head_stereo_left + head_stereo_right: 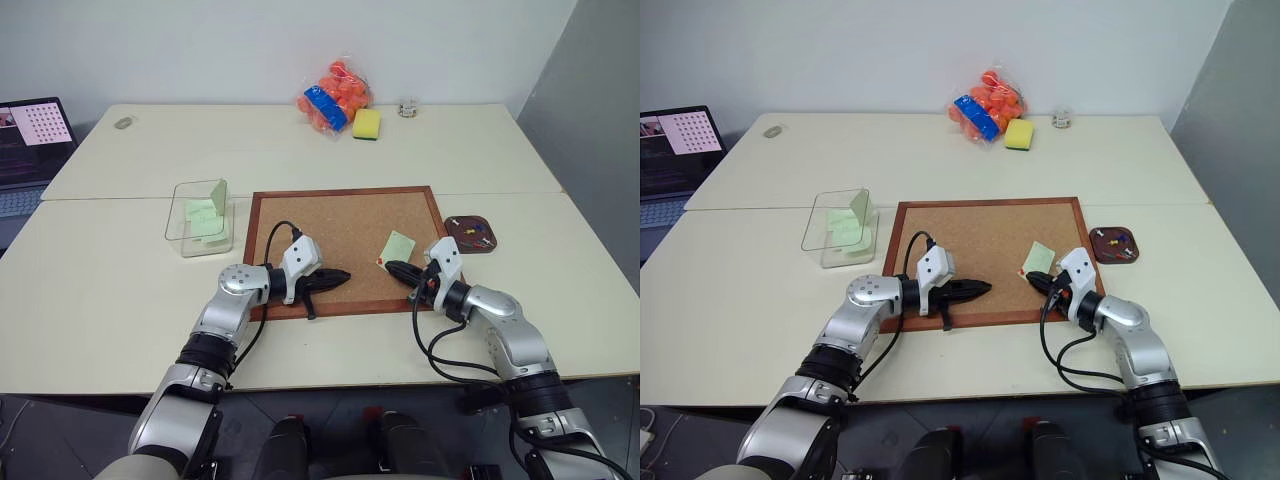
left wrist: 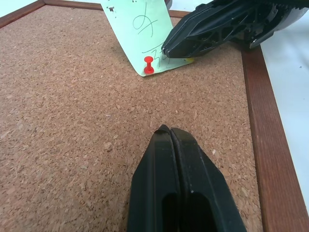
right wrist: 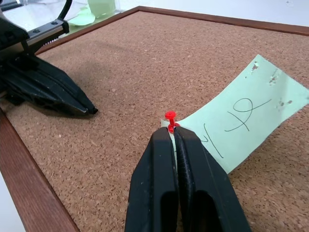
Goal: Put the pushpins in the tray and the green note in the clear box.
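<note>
A pale-green note (image 1: 398, 245) lies on the corkboard (image 1: 340, 215), pinned at its near corner by a red pushpin (image 3: 170, 118). My right gripper (image 3: 171, 131) is shut, and its tips rest at that corner with the pin just beyond them. Seen in the left wrist view, the red pushpin (image 2: 148, 64) stands free beside the right gripper (image 2: 166, 48). Over the board's near left part, my left gripper (image 1: 345, 277) is shut and holds nothing. The dark brown tray (image 1: 470, 251), right of the board, holds a few pushpins (image 1: 478, 236). The clear box (image 1: 183, 225), left of the board, holds green notes.
At the table's far edge lie a bag of orange balls (image 1: 335, 95), a yellow sponge (image 1: 367, 123) and a small jar (image 1: 407, 107). A laptop (image 1: 30, 140) stands at the far left. A grey wall rises on the right.
</note>
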Controlling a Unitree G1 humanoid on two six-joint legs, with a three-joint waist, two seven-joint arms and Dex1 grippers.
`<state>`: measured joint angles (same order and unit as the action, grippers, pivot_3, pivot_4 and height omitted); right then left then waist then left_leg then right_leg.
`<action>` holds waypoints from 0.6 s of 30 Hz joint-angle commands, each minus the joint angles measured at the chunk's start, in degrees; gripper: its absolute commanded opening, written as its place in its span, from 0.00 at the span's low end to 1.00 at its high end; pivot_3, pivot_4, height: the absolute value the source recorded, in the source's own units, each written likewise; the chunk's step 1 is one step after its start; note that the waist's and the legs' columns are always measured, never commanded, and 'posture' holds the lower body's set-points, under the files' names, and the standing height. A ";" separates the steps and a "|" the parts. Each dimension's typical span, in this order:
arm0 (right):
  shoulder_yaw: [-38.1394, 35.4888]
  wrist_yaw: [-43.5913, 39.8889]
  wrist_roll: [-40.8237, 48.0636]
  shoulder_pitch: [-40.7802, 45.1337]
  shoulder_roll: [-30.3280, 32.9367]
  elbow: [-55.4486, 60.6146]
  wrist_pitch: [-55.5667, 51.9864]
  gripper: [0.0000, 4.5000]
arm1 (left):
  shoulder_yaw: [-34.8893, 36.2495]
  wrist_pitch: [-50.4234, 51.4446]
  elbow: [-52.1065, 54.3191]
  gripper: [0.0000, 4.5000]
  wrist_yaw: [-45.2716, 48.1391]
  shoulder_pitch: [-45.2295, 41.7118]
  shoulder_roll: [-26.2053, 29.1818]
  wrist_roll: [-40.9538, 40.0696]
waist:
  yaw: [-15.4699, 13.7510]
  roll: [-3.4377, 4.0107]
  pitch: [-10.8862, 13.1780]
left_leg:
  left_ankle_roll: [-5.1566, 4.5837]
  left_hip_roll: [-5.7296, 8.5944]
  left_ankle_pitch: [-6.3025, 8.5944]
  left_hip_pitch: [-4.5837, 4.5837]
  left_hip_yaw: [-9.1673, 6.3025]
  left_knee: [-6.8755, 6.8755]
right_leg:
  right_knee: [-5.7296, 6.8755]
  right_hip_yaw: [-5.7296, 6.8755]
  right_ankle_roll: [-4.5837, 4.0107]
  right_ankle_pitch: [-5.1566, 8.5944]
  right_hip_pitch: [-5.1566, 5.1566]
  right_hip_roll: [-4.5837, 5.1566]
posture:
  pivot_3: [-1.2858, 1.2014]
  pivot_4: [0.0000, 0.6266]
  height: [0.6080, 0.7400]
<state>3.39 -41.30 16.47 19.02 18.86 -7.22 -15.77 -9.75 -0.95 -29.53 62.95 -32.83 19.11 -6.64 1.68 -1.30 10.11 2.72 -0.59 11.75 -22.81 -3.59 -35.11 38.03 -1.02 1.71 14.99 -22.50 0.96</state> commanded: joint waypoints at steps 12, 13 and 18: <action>-6.70 5.65 8.51 3.73 -1.68 11.29 -9.15 0.00 | -0.42 -0.63 -0.68 0.00 -0.30 -0.34 -0.37 0.30 | 0.00 0.01 0.00 | 0.00 0.00 0.00 -0.01 -0.02 0.01 | 0.00 0.02 -0.01 0.00 0.00 0.01 | 0.52 0.24 1.00; -7.25 6.27 8.55 3.66 -1.77 11.34 -9.04 0.00 | -0.39 -0.68 -0.74 0.00 -0.29 -0.35 -0.30 0.32 | 0.00 0.01 0.00 | 0.00 0.01 0.00 -0.01 -0.02 0.01 | 0.00 0.02 -0.01 0.00 0.00 0.01 | 0.52 0.24 1.00; -11.71 13.73 5.21 5.16 -1.87 7.93 -4.79 0.00 | -0.30 -0.78 -0.71 0.00 -0.29 -0.18 -0.16 0.31 | 0.00 0.01 0.00 | 0.00 0.01 0.00 -0.01 -0.03 0.01 | 0.00 0.03 -0.01 0.00 0.00 0.01 | 0.52 0.24 1.00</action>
<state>-4.41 -32.02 23.45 22.64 16.72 1.40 -24.07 -9.75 -1.47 -29.79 62.67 -32.92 18.81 -6.59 1.67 -1.29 10.11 2.72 -0.58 11.75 -22.82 -3.62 -35.10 38.03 -1.00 1.70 15.00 -22.50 0.97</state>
